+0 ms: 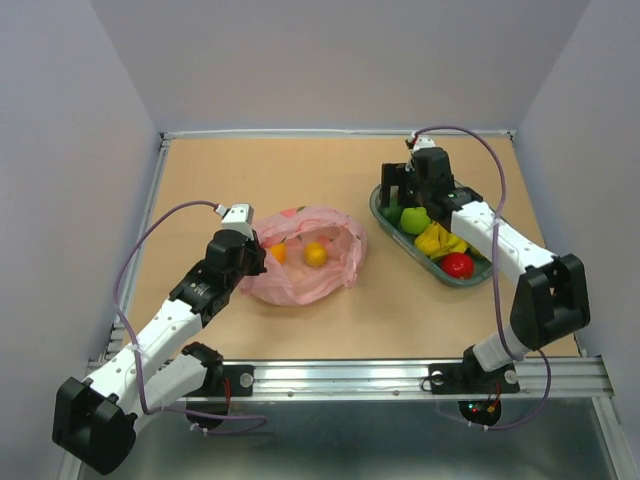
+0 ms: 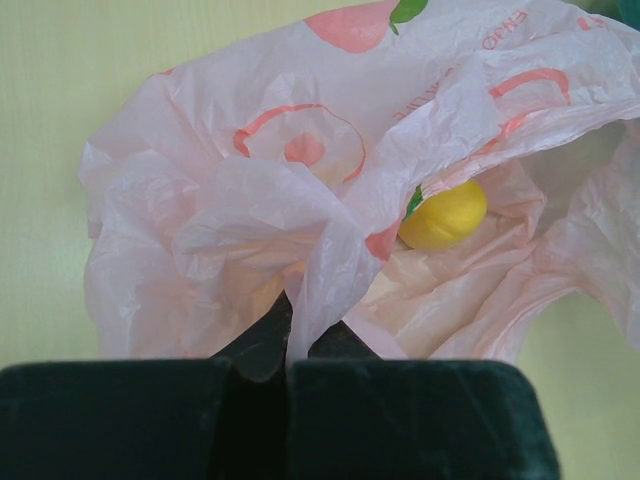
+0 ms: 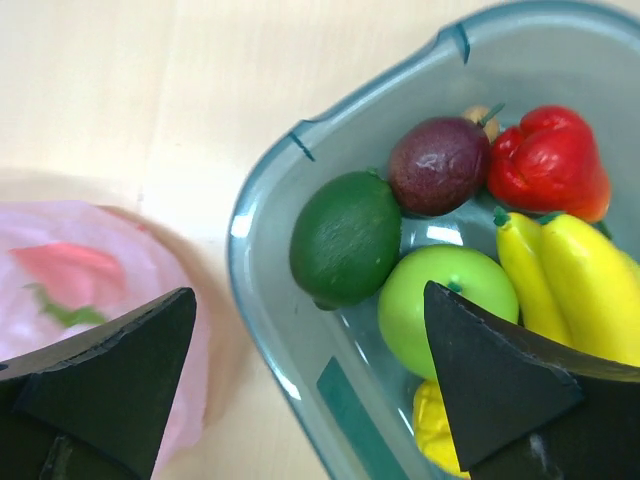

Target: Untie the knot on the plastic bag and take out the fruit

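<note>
The pink plastic bag (image 1: 305, 262) lies crumpled and open left of centre; no knot shows. Two small orange-yellow fruits (image 1: 315, 254) sit inside it, and one (image 2: 445, 213) shows in the left wrist view. My left gripper (image 1: 257, 257) is at the bag's left side, shut on a fold of the bag (image 2: 300, 300). My right gripper (image 1: 395, 196) is open and empty above the grey tray's (image 1: 462, 283) left end. In the right wrist view its jaws straddle the tray rim (image 3: 245, 310) beside a dark green fruit (image 3: 345, 238) and a green apple (image 3: 445, 300).
The tray also holds a dark purple round fruit (image 3: 438, 165), a red fruit (image 3: 545, 160) and yellow bananas (image 3: 575, 280). Grey walls enclose the table on three sides, and a metal rail (image 1: 350, 375) runs along the near edge.
</note>
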Available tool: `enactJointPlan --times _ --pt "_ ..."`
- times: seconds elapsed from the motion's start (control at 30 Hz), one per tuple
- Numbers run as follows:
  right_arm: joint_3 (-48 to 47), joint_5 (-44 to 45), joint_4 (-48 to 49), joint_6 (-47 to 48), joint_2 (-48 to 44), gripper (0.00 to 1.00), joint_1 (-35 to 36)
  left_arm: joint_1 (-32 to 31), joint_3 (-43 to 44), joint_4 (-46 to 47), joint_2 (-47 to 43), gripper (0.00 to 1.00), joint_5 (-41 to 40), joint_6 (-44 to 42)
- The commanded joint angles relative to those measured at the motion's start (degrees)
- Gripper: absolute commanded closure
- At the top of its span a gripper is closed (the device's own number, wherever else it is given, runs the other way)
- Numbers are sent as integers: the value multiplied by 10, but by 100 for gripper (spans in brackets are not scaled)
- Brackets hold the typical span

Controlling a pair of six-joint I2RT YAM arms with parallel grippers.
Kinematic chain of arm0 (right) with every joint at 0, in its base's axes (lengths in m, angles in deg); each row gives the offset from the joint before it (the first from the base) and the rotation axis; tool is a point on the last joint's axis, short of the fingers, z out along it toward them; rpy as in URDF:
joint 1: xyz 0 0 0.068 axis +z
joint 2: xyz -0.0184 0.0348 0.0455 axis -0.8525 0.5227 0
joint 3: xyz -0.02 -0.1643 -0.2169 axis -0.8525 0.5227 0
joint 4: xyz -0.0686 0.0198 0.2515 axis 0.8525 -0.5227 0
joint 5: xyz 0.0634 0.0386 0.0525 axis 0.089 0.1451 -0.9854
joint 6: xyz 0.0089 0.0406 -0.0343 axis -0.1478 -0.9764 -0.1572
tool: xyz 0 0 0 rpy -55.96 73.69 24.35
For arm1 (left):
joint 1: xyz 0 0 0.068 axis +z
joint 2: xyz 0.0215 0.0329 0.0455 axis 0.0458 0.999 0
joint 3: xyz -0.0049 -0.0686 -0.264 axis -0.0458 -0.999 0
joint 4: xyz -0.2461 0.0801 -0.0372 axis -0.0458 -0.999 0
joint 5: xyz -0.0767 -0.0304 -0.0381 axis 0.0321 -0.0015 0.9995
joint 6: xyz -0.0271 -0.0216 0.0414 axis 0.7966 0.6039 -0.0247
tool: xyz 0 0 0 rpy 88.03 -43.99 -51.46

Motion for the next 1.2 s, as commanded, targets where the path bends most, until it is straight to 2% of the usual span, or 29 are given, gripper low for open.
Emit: enactJointPlan --times 0.0,0.17,0.27,0.37,0.57,0.7,0.8,0.93,1.07,1.17 --pt "-54 -45 -23 30 -60 0 24 3 15 24 -2 100 9 -11" --pt "-99 -53 -41 46 -79 0 116 3 15 25 4 100 8 -11" --pt "-121 -37 -44 43 -67 0 217 3 16 25 6 100 7 -11" --pt "-134 -12 -44 23 -48 1 281 4 16 24 6 100 5 -10" --pt "-135 12 -40 -10 17 4 363 5 15 23 5 100 2 -8" --pt "-117 32 -38 -36 46 7 372 5 16 20 2 100 -5 -6" --pt "-81 105 -28 -83 51 12 371 5 17 15 4 100 -14 0" --pt "-44 179 -13 -98 62 18 367 6 17 15 4 100 -5 1" --pt "-40 182 5 -99 88 26 352 6 17 17 5 100 0 1" --pt "-44 183 26 -98 102 27 337 6 16 18 6 100 3 1"
